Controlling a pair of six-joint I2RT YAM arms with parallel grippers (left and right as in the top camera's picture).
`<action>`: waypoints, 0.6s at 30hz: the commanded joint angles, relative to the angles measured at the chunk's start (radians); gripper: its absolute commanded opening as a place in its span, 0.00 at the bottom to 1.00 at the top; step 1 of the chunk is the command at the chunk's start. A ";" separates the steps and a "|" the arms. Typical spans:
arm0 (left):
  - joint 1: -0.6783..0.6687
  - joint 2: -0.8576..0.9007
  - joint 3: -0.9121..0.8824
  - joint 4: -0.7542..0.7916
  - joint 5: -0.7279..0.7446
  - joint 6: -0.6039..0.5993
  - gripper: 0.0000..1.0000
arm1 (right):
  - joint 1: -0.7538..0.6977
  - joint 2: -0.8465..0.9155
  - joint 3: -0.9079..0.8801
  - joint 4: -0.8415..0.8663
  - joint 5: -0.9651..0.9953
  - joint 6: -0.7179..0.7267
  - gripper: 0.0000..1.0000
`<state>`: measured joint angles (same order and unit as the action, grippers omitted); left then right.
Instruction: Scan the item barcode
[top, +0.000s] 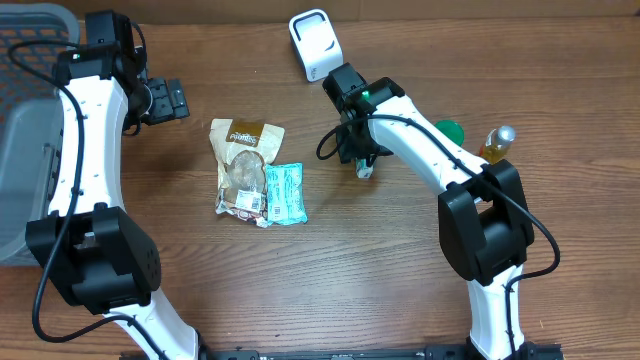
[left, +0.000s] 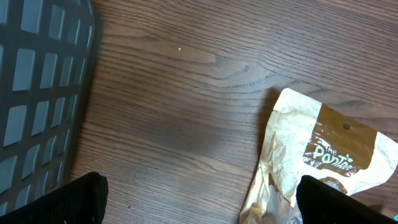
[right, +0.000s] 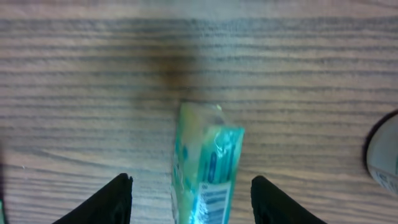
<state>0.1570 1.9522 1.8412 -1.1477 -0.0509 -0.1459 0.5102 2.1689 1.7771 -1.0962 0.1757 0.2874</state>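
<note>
So the right gripper (right: 191, 186) is sitting partway open over the small teal packet (right: 205, 162). In the wrist view there's a clear gap on each side, so neither finger (right: 121, 199) is touching it and nothing is gripped. The packet is down on the wood table (top: 400, 250), barcode end toward the camera, just below the white scanner (top: 315, 42) at the far edge. The left gripper (left: 202, 193) is spread as wide as it goes and holds nothing. It's hanging over bare table between the grey basket (left: 37, 81) and the brown pouch (left: 323, 155).
</note>
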 joint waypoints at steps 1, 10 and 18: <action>-0.007 -0.010 0.010 0.000 -0.008 0.019 1.00 | -0.016 -0.014 -0.004 0.031 0.039 0.051 0.52; -0.007 -0.010 0.010 0.000 -0.008 0.019 0.99 | -0.067 -0.014 -0.004 0.101 0.034 0.066 0.15; -0.007 -0.010 0.010 0.000 -0.008 0.019 0.99 | -0.095 -0.014 -0.004 0.046 0.029 0.106 0.14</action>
<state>0.1570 1.9522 1.8412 -1.1477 -0.0509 -0.1459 0.4187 2.1689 1.7771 -1.0393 0.1913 0.3702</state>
